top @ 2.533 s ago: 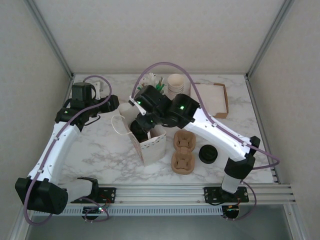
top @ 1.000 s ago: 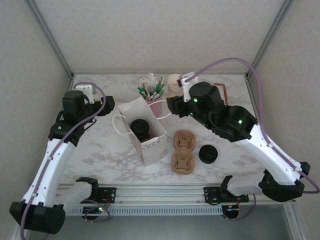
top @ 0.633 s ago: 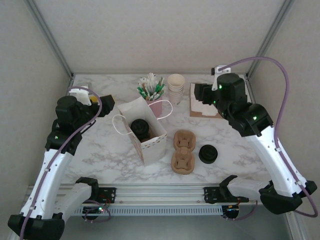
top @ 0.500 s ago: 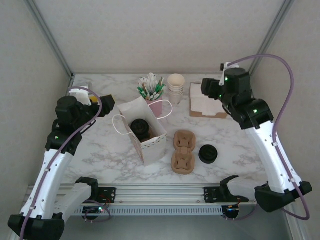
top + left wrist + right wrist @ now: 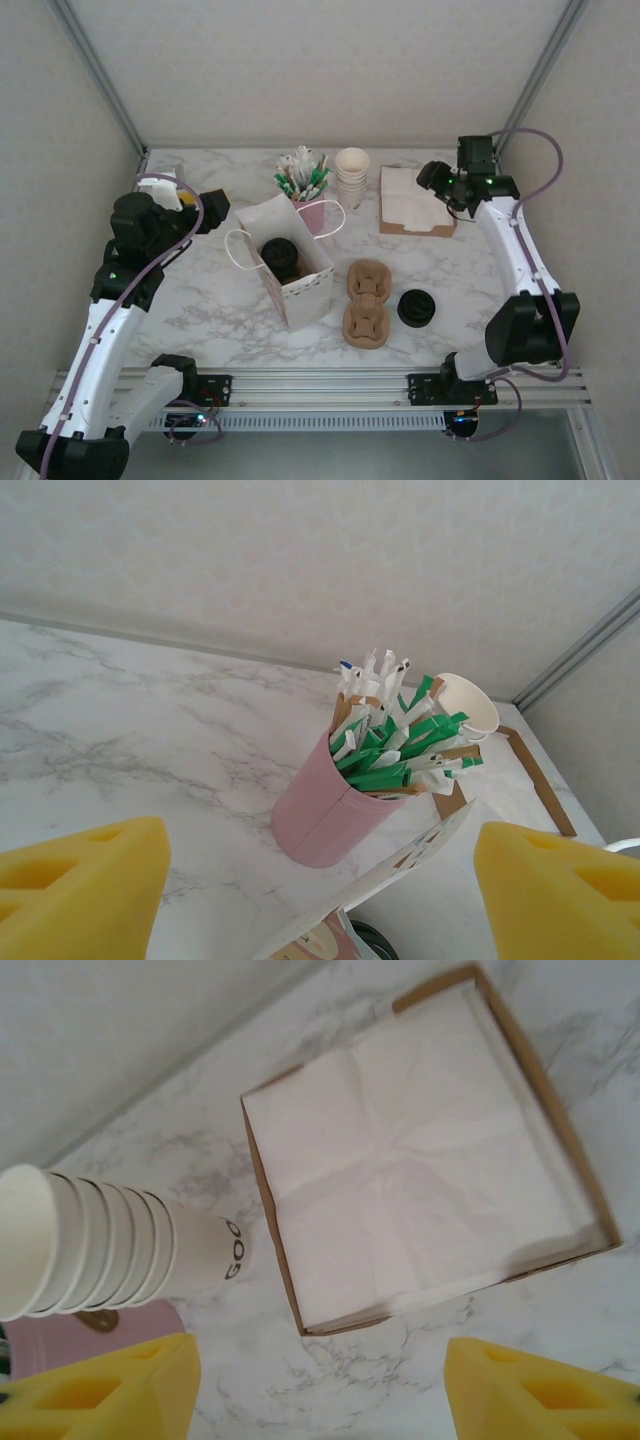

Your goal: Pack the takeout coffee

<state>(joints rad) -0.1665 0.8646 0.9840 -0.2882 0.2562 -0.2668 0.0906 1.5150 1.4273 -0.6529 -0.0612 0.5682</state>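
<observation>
Down inside the white paper bag point(image 5: 303, 288) sat the takeout coffee point(image 5: 279, 256), pretty much just its round black lid showing from above. I counted one coffee, one pulp carrier point(image 5: 367, 281), one lid pile point(image 5: 416, 308) and one cup stack point(image 5: 351, 172). My left tool point(image 5: 320, 880) and right tool point(image 5: 320, 1380) both had fingers spread apart, holding nothing.

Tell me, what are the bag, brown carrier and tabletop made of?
The bag: likely matte white paper, folded edges. The carrier: probably moulded pulp, dull brown, rounded hollows. The tabletop: marble pattern, grey veins; stone or laminate, unclear.
</observation>
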